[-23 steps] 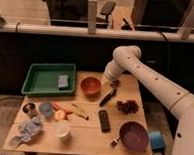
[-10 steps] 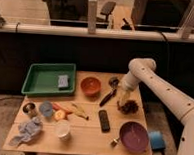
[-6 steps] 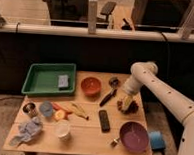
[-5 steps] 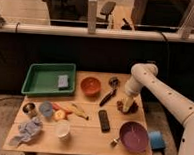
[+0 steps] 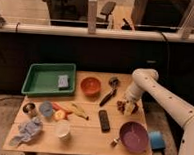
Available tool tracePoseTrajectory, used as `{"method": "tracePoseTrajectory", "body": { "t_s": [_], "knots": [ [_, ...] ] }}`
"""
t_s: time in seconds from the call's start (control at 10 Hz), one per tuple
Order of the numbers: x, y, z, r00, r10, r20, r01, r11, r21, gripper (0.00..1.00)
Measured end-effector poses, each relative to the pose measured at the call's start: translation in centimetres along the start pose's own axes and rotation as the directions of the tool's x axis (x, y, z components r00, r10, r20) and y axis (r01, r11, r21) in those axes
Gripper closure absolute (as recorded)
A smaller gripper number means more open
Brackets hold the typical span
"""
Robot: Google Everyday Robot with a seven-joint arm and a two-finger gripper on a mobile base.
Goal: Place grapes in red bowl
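The grapes (image 5: 121,106) are a small dark reddish-purple cluster on the right part of the wooden table (image 5: 86,136). My gripper (image 5: 128,107) is lowered right at the grapes, touching or covering their right side, with the white arm (image 5: 157,93) reaching in from the right. The red bowl (image 5: 90,85) sits empty at the middle back of the table, to the left of the grapes and apart from the gripper.
A larger purple bowl (image 5: 134,136) sits at the front right. A black utensil (image 5: 110,91) lies between the red bowl and the grapes. A remote (image 5: 104,120), banana (image 5: 79,110), white cup (image 5: 63,130), cloth (image 5: 27,131) and green tray (image 5: 49,78) lie leftwards.
The arm has swung right from near the black utensil and come down, bringing the gripper onto the grapes. The grapes and bowls have not moved.
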Motion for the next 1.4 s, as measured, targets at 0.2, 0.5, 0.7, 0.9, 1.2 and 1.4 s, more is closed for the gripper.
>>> {"method": "tracePoseTrajectory", "body": {
  "t_s": [0.2, 0.5, 0.7, 0.9, 1.2, 1.4],
  "knots": [
    [0.5, 0.4, 0.8, 1.0, 0.016, -0.001, -0.016, 1.0, -0.013, 0.28],
    [1.3, 0.5, 1.9, 0.999, 0.034, 0.008, -0.034, 0.999, -0.026, 0.59],
    [1.6, 0.2, 2.2, 0.999, 0.042, 0.021, -0.041, 0.999, -0.031, 0.78],
    [1.5, 0.3, 2.0, 0.999, 0.036, 0.014, -0.036, 0.999, -0.034, 0.96],
    [1.7, 0.2, 1.6, 1.0, 0.03, 0.004, -0.03, 0.999, -0.029, 1.0],
    [1.3, -0.9, -0.5, 1.0, 0.009, -0.005, -0.009, 1.0, 0.015, 1.0]
  ]
}}
